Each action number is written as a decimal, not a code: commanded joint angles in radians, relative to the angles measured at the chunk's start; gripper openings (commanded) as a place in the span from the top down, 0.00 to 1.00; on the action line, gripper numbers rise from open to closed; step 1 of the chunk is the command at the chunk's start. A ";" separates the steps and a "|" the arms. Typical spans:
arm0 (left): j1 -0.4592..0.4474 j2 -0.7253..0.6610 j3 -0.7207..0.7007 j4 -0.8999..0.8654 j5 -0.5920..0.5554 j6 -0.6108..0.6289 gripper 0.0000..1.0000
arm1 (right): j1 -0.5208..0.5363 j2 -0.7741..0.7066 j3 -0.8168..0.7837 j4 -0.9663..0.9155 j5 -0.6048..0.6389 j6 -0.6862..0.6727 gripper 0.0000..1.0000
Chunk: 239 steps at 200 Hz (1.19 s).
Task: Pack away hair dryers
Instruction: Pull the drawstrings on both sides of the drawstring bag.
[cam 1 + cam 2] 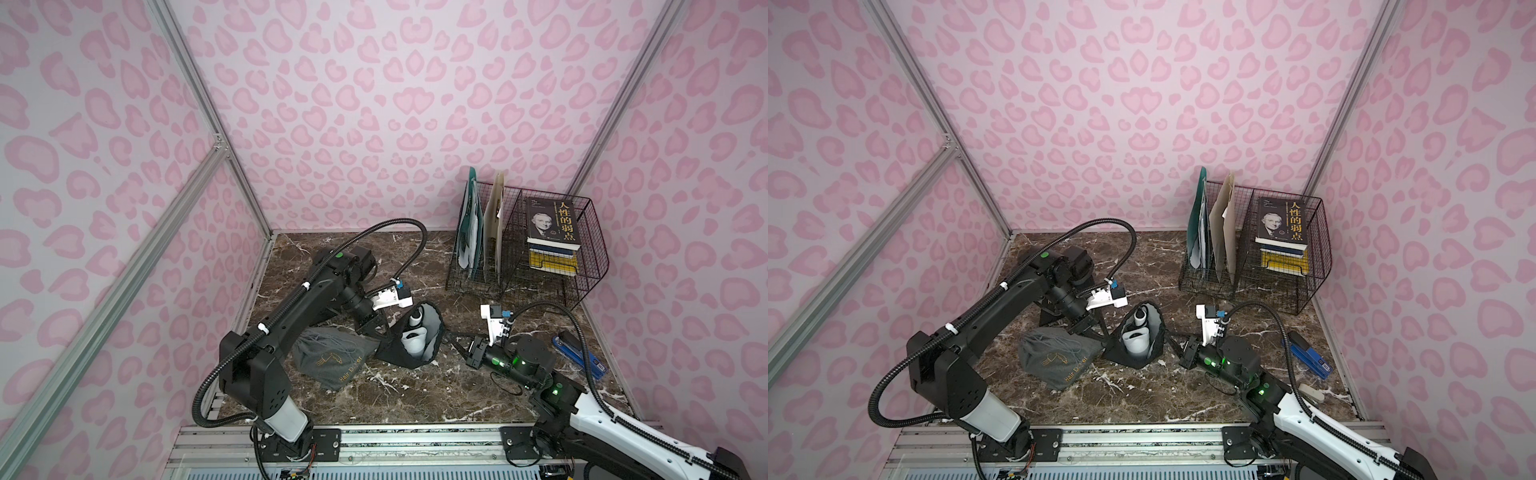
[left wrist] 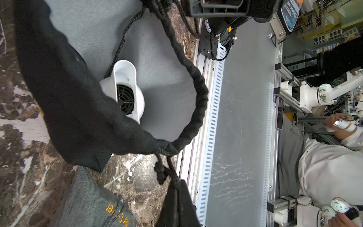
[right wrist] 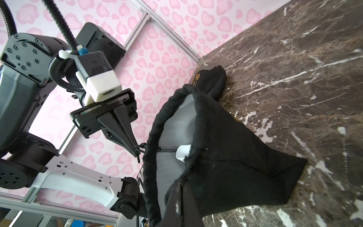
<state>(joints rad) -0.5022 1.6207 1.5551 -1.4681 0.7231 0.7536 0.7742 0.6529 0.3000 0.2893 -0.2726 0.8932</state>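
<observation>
A white hair dryer (image 1: 415,338) (image 1: 1136,336) stands nozzle-up inside an open black pouch (image 1: 399,359) (image 1: 1154,347) with grey lining, near the middle of the marble table. My left gripper (image 1: 384,328) (image 2: 172,183) is shut on the pouch's drawstring (image 2: 163,173) at the rim's left side. On the opposite side, my right gripper (image 1: 451,337) (image 3: 180,185) is shut on the drawstring too. The cord runs between them around the open mouth. In the left wrist view the hair dryer's (image 2: 125,86) black grille shows. In the right wrist view only a white tip of the hair dryer (image 3: 183,152) shows.
A grey "Hair Dryer" pouch (image 1: 328,361) lies bulging at the front left, touching the black one. A second black pouch (image 3: 212,78) lies behind. A wire rack (image 1: 540,270) with books and folders stands at the back right. A blue stapler (image 1: 575,353) lies by the right wall.
</observation>
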 commanded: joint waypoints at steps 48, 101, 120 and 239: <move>0.003 -0.007 0.092 -0.040 -0.066 0.027 0.98 | -0.010 0.074 0.137 -0.264 0.131 -0.088 1.00; 0.016 -0.008 0.190 -0.022 -0.189 -0.029 0.98 | -0.010 0.311 0.385 -0.505 0.256 -0.233 1.00; 0.017 -0.015 0.199 -0.010 -0.231 -0.047 0.98 | -0.008 0.392 0.442 -0.581 0.298 -0.266 1.00; 0.037 -0.007 0.317 0.005 -0.337 -0.085 0.98 | 0.049 0.604 0.669 -0.905 0.601 -0.349 1.00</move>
<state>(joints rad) -0.4721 1.6028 1.8355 -1.4612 0.4149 0.6777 0.8207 1.2350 0.9405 -0.5182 0.2276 0.5629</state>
